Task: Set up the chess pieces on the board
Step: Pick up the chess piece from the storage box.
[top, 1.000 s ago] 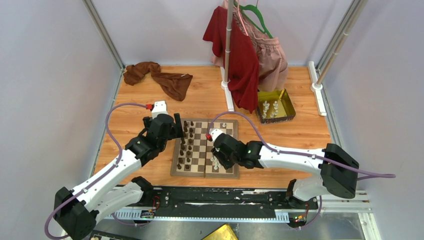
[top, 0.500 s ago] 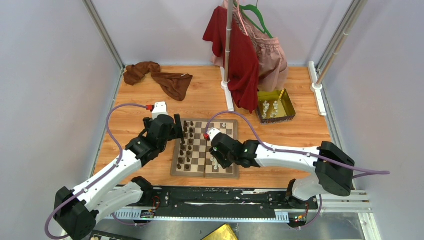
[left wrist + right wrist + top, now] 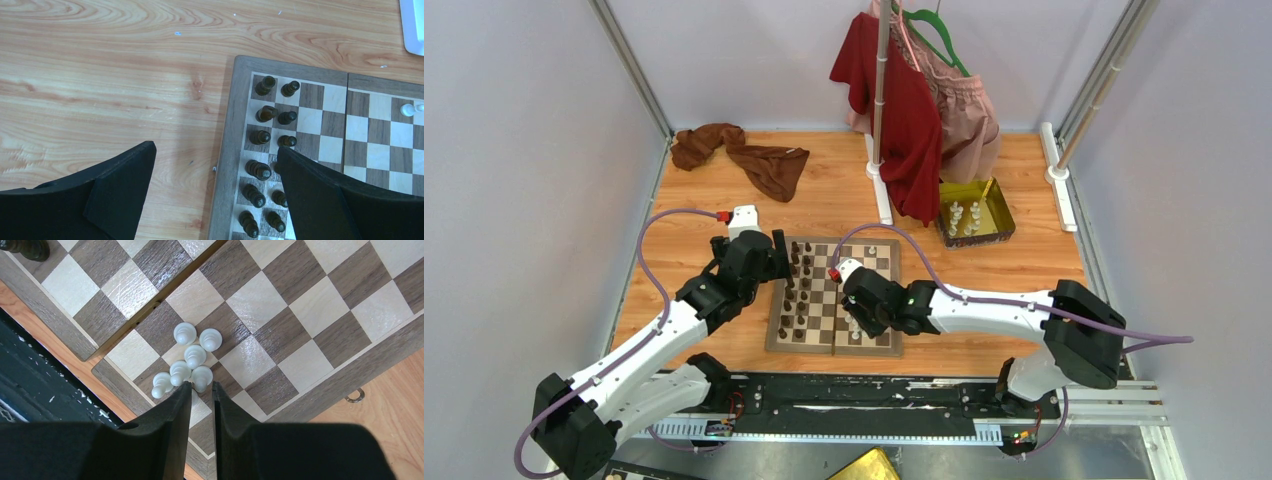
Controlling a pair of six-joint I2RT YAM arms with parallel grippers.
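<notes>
The board lies in the middle of the table. Dark brown chess pieces stand in two columns along its left side, the same pieces showing in the left wrist view. My left gripper hangs wide open over the board's left border, holding nothing. Several cream-white pieces crowd together near the board's near right corner. My right gripper hovers just beside that cluster, its fingers a narrow gap apart with the top of a white piece between them. One lone white piece stands at the far right.
A gold tray holding several more white pieces sits at the back right. Red and pink clothes hang on a rack whose base reaches near the board. A brown cloth lies at the back left.
My right arm has slid a little to the left over the board's near right part. The left arm has stayed put.
</notes>
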